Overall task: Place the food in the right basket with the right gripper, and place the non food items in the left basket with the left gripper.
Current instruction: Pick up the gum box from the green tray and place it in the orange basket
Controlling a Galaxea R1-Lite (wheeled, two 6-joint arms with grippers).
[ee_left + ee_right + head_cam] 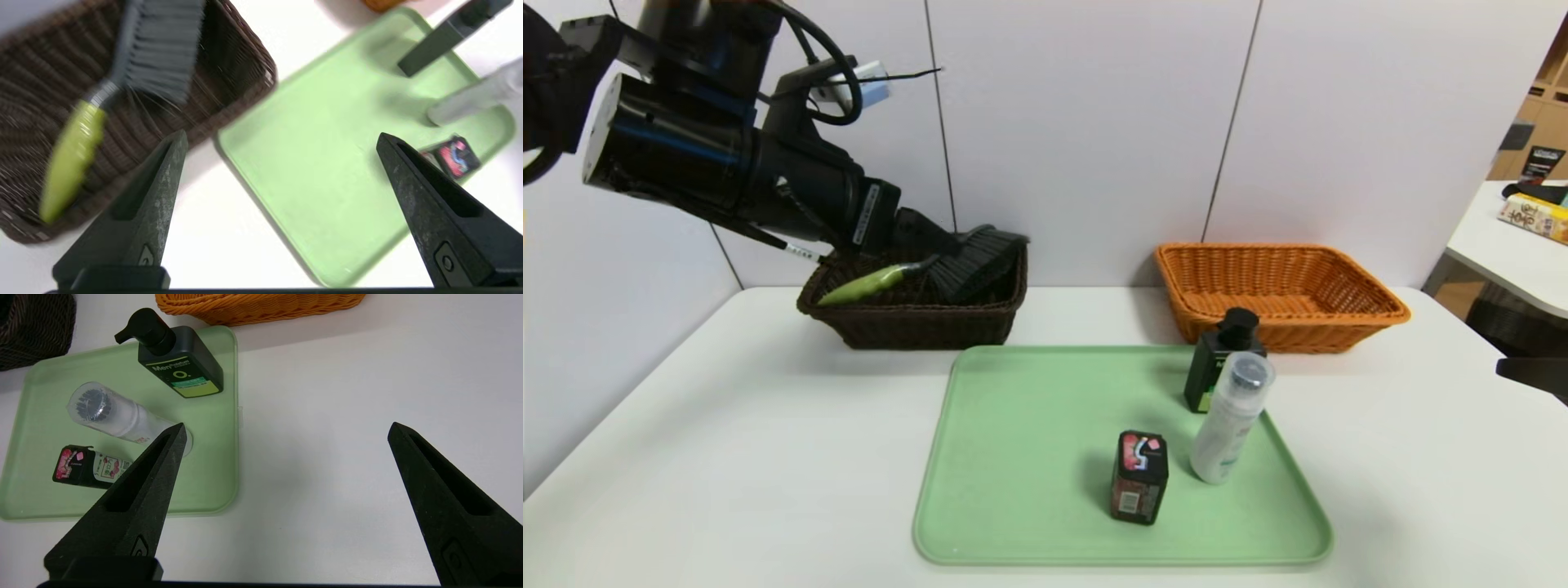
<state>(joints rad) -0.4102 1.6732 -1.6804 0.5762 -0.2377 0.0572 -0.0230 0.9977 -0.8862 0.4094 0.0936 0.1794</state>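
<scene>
left gripper (282, 141): jaws apart, above left basket (915, 322); brush (931, 269) lies inside. lift clear of rim, then take white bottle (1227, 425) on tray (1013, 490). right gripper (286, 430): apart, idle beside tray.

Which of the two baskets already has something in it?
The dark brown basket, on the left: the lime-handled brush lies in it under the open left gripper. The orange basket holds nothing.

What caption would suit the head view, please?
Left gripper open above the brown basket holding the brush.
</scene>
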